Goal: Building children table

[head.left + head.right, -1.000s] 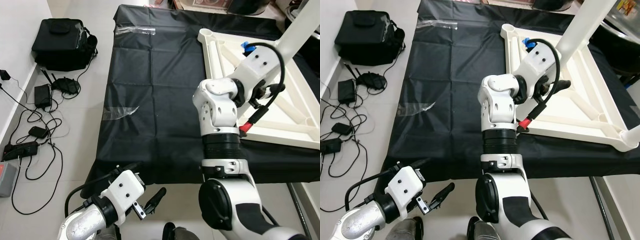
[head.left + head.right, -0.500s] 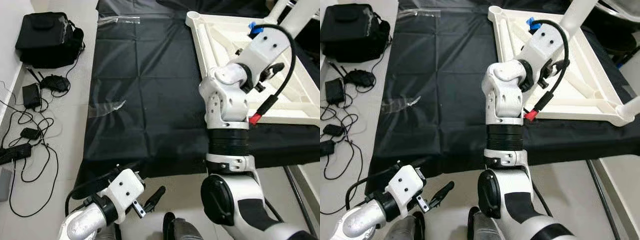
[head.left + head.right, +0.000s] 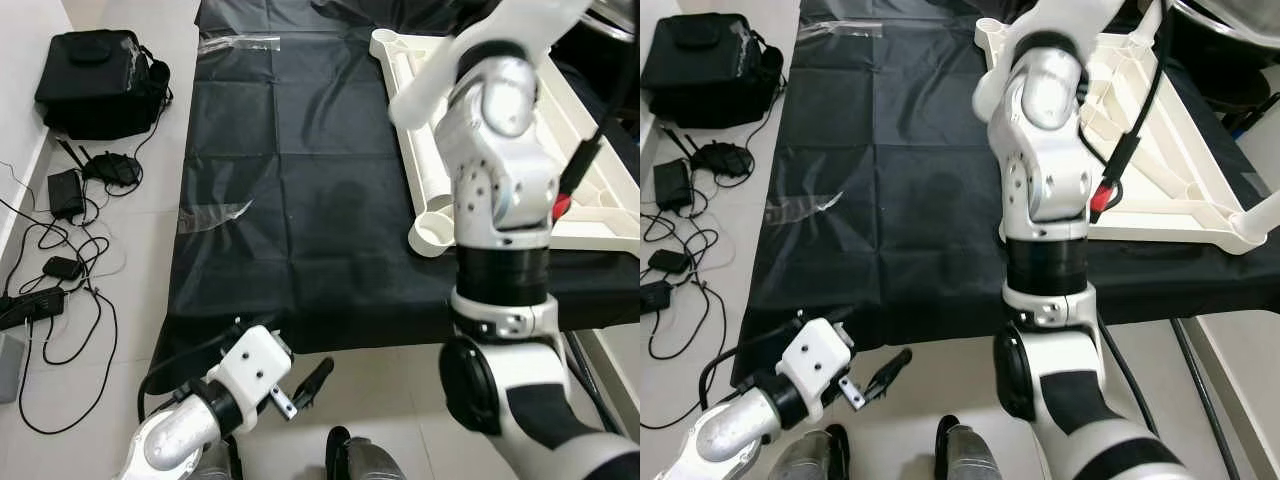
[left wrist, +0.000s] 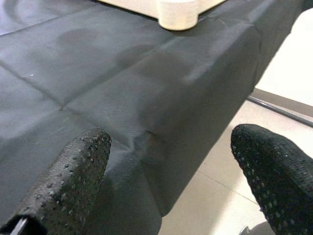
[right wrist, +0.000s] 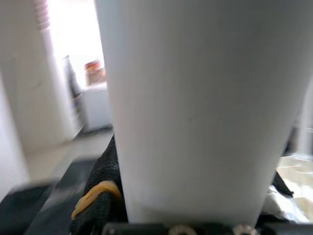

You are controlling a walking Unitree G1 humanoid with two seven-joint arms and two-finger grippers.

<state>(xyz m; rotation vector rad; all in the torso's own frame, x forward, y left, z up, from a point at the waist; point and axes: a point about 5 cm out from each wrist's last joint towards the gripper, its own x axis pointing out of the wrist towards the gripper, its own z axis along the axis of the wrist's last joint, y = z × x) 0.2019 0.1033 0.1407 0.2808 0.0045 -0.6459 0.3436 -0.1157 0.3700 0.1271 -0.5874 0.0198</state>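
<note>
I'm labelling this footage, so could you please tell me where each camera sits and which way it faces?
Left eye view: head, looking down at the black cloth and white table frame; both arms show.
Right eye view: the same scene, shifted sideways.
Left wrist view: along the left gripper, its fingers apart, toward the cloth's edge.
Right wrist view: against the white table leg.
Shared: eye views and left wrist view see cloth and frame.

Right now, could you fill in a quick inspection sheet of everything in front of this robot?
Surface: black cloth over a low platform, creased.
Job's things: white table frame lying upside down on the cloth; white table leg held up in the right gripper.
Clutter: clear tape strips on the cloth.
Grippers: left gripper open, idle near the cloth's edge; right gripper shut on the leg.
Cables: black leads and adapters on the floor.
Surroundings: black bag, pale tiled floor.
</note>
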